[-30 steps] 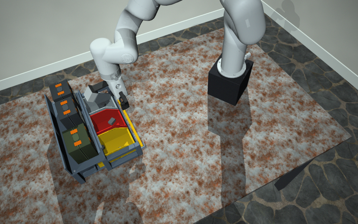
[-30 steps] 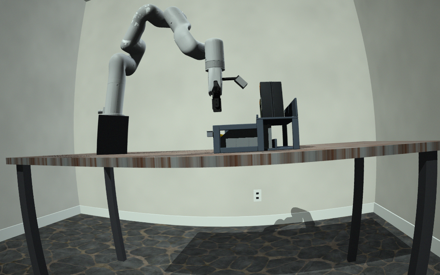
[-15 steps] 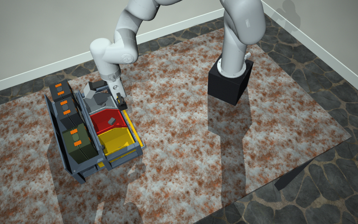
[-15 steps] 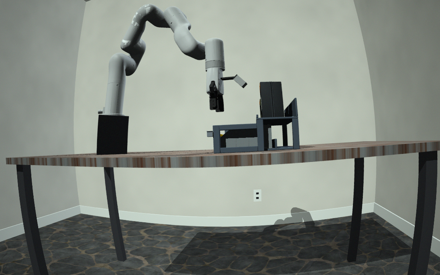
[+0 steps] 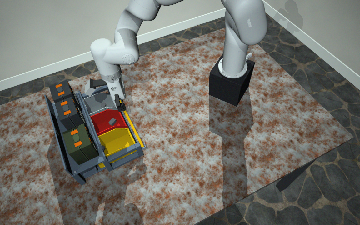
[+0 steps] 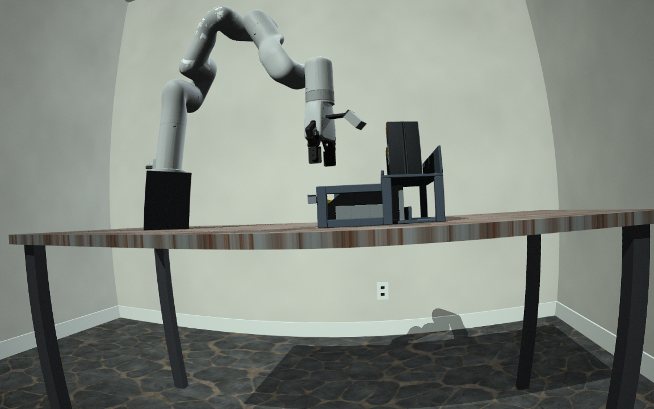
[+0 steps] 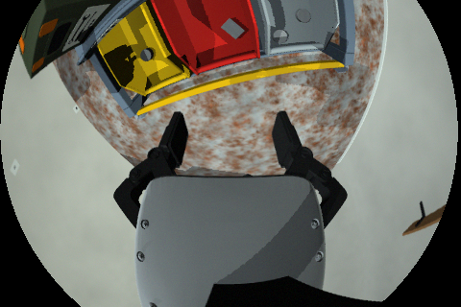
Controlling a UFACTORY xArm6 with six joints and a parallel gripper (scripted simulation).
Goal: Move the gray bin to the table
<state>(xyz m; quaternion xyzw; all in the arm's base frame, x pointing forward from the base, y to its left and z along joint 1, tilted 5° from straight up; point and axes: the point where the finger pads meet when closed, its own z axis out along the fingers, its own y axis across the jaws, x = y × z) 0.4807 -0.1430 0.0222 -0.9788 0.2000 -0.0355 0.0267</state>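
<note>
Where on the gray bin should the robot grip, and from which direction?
Probably the low front lip of the gray bin, approached from above. The bin is open-topped, its front faces out of the shelf frame, and the red bin crowds one side wall. The open end effector hangs above that front edge.

A room with plain pale grey-green walls is shown, edged by a white baseboard. The floor is paved with dark irregular stone. A table with a mottled rust-and-grey top is carried on dark tapered legs. A white socket is set low on the back wall.
</note>
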